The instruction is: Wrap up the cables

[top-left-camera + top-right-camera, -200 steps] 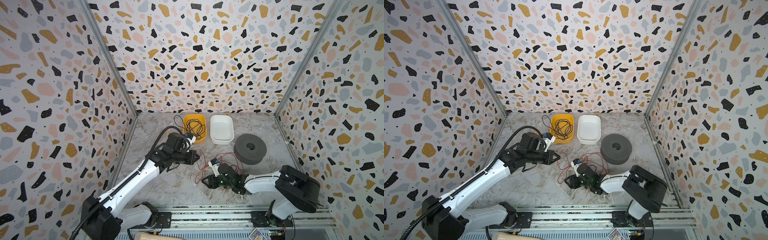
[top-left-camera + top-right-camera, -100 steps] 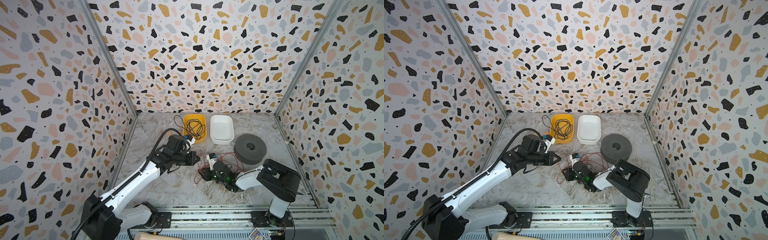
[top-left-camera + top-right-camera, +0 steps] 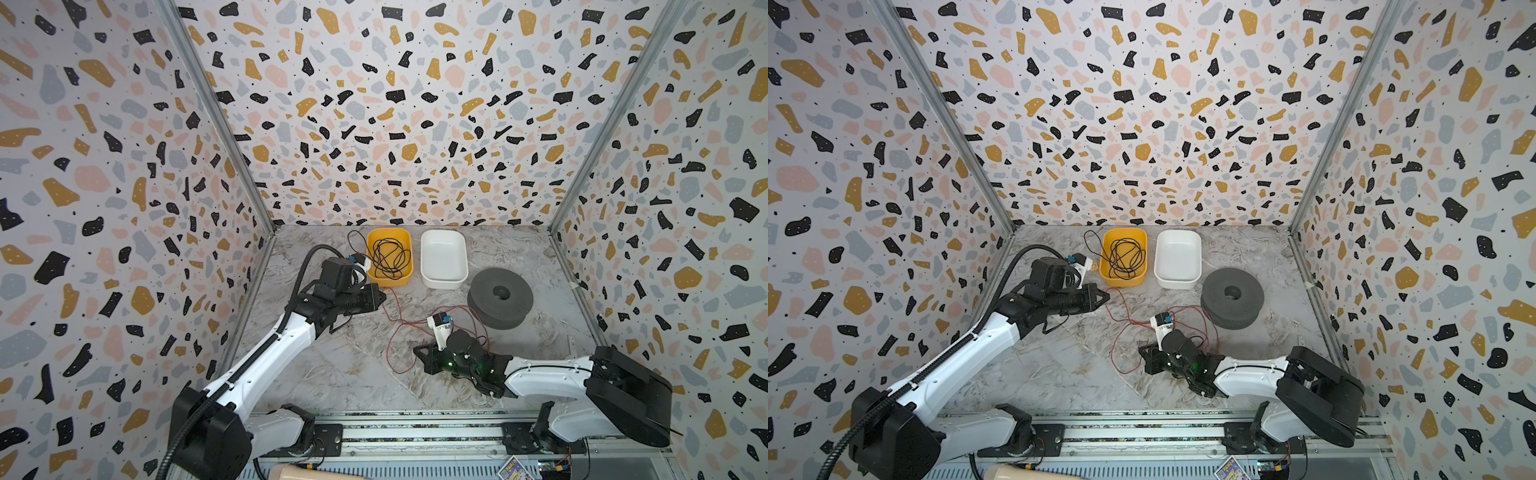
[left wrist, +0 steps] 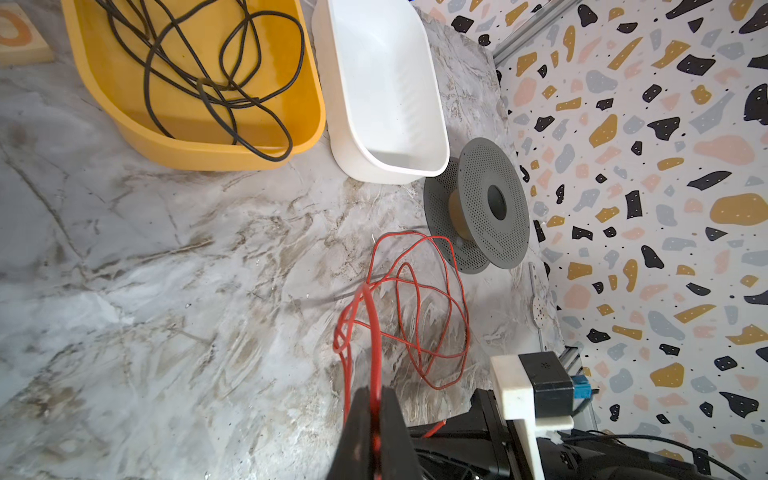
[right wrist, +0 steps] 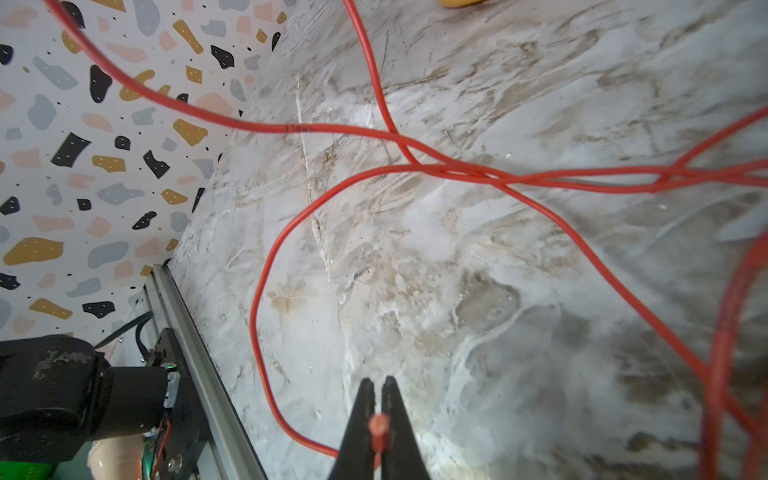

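The cables are one thin red-orange wire (image 3: 388,353) lying in loose loops on the marble floor between my arms in both top views (image 3: 1113,353). My left gripper (image 3: 380,297) is shut on one strand of it, held above the floor near the yellow tub; the wire (image 4: 376,332) runs straight into the closed jaws of that gripper (image 4: 374,392). My right gripper (image 3: 417,351) sits low over the floor in the middle, shut on the wire's cut end, which shows as a red stub between the jaws of this gripper (image 5: 377,382). A wide loop (image 5: 266,266) lies ahead of it.
A yellow tub (image 3: 390,281) holding a tangled black wire (image 3: 388,257) and an empty white tub (image 3: 442,283) stand at the back. A grey spool (image 3: 500,297) lies flat to the right of the loops. Patterned walls close in three sides; a rail runs along the front.
My right gripper has gone from open to shut on the wire's end, and its arm swung in and back out. The left gripper has kept its grip and moved a little way back and slightly left.
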Robot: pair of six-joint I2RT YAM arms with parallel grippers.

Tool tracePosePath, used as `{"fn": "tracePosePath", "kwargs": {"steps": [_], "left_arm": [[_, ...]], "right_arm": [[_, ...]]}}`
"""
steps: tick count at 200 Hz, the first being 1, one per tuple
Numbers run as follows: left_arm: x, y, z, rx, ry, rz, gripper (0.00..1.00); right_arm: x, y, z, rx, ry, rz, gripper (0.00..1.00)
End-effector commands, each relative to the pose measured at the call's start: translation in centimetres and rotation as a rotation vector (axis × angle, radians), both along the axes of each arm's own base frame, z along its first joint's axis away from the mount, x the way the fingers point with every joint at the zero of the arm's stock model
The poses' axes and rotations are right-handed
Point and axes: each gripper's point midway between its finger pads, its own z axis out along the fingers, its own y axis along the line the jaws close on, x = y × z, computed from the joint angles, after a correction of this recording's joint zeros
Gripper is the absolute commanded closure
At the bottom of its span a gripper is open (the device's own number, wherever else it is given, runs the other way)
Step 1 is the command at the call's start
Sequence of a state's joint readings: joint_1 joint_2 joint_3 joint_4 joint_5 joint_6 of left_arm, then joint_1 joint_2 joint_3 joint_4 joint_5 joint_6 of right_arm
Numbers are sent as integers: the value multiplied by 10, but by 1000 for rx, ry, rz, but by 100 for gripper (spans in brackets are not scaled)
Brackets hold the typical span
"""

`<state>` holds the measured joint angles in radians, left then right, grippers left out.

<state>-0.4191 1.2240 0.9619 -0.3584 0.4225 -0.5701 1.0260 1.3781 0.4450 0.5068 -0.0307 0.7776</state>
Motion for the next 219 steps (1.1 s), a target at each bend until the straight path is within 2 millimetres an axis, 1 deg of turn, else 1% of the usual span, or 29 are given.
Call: {"fn": "tracePosePath", "kwargs": {"steps": [1, 17, 28, 39, 51, 65, 80, 87, 108, 119, 132, 145, 159, 177, 188, 195, 202, 219], "left_arm": [[0, -7, 3, -51, -13, -29, 100], [-4, -8, -3, -47, -1, -47, 100], [-6, -6, -5, -40, 1, -51, 100], [-8, -6, -5, -35, -2, -57, 100], [-10, -4, -5, -20, -5, -67, 100], [-11, -2, -6, 1, -8, -72, 100], [-12, -1, -6, 11, -11, -77, 100], [-13, -1, -7, 14, -6, -80, 100], [-17, -1, -7, 16, -1, -91, 100], [-18, 0, -8, 17, 2, -94, 100], [-20, 1, -10, 28, 8, -96, 100], [-22, 2, -12, 33, 12, -96, 100], [-23, 3, -10, 26, 12, -91, 100], [-24, 3, -6, 21, 3, -90, 100], [-24, 4, -3, 21, -5, -82, 100], [-24, 5, -1, 22, -8, -78, 100], [-24, 5, 0, 21, -13, -77, 100], [-23, 5, 2, 17, -12, -75, 100]], "right_arm": [[-17, 2, -13, -59, 32, 99, 98], [-29, 18, -10, -41, 27, 178, 90], [-40, 28, -6, -38, 12, 244, 83], [-45, 31, -3, -43, -3, 282, 74], [-45, 28, 2, -37, -24, 286, 60], [-37, 17, 11, -40, -54, 255, 43], [-21, 1, 23, -54, -85, 191, 34], [-12, -7, 28, -70, -97, 154, 31], [16, -30, 40, -130, -118, 73, 27], [28, -39, 40, -152, -98, 50, 26], [41, -45, 41, -173, -77, 27, 26], [48, -48, 39, -185, -59, 17, 26], [51, -45, 38, -194, -57, 26, 27], [53, -43, 28, -216, -30, 30, 29], [51, -41, 22, -233, -11, 44, 33], [48, -38, 20, -234, -6, 66, 37], [43, -31, 22, -225, -19, 99, 41], [34, -18, 29, -218, -74, 154, 43]]}}
